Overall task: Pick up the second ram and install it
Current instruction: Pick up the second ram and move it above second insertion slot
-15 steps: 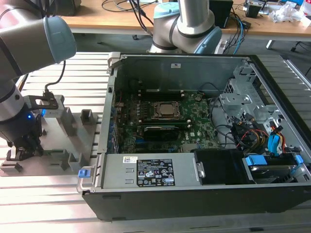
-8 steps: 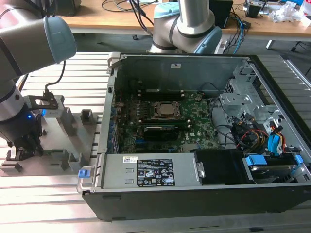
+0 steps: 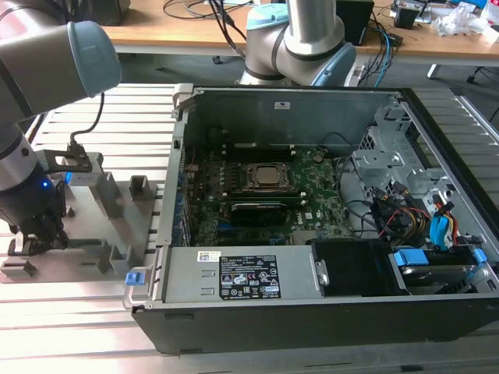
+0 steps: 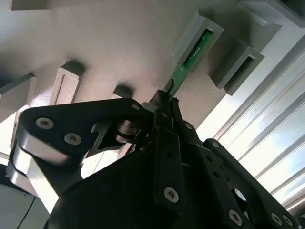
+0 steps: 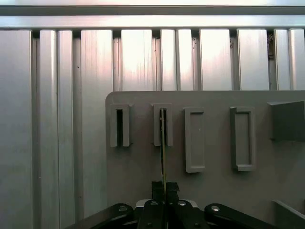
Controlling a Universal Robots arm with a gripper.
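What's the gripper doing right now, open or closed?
Gripper: closed on the ram, whose far end sits in a holder slot.

One ram stick (image 5: 163, 143) and one gripper (image 5: 165, 188). One grey fixture plate (image 5: 133, 171) with four raised holders in a row in the first wrist view: two narrow slotted holders (image 5: 119, 125), two wider frames (image 5: 194, 139). One open computer case (image 3: 312, 97), one motherboard (image 3: 316, 206), one processor socket (image 3: 269, 176)
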